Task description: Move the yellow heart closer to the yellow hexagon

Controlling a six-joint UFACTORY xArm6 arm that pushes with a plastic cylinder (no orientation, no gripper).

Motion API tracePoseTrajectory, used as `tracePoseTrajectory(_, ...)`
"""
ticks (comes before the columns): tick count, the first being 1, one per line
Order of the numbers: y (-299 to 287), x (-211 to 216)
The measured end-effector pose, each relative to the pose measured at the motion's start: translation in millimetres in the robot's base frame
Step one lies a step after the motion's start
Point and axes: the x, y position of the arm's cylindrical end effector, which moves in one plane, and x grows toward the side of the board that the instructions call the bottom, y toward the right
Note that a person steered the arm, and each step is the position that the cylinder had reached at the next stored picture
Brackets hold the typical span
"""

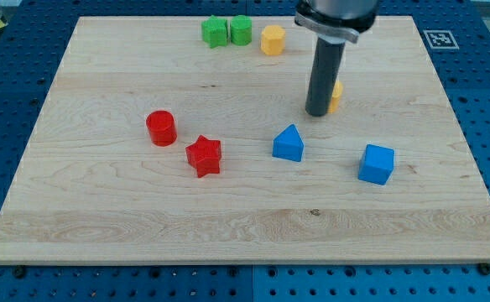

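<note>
The yellow hexagon point(272, 39) stands near the view's top, right of centre. The yellow heart point(336, 96) is mostly hidden behind my dark rod; only its right edge shows. My tip point(317, 111) rests on the board, touching or just at the heart's left and front side. The heart lies below and to the right of the hexagon, well apart from it.
Two green blocks point(216, 32) point(241, 30) stand left of the hexagon. A red cylinder point(161, 128) and a red star point(203, 155) lie at centre left. A blue house-shaped block point(288, 143) and a blue cube point(377, 164) lie below the tip. The wooden board point(102, 235) sits on a blue pegboard.
</note>
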Motion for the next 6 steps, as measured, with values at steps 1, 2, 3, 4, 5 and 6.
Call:
tracePoseTrajectory(1, 22, 0)
tracePoseTrajectory(2, 27, -21)
tracePoseTrajectory(3, 23, -45)
tracePoseTrajectory(4, 21, -73)
tracePoseTrajectory(5, 18, -102)
tracePoseTrajectory(6, 8, -119)
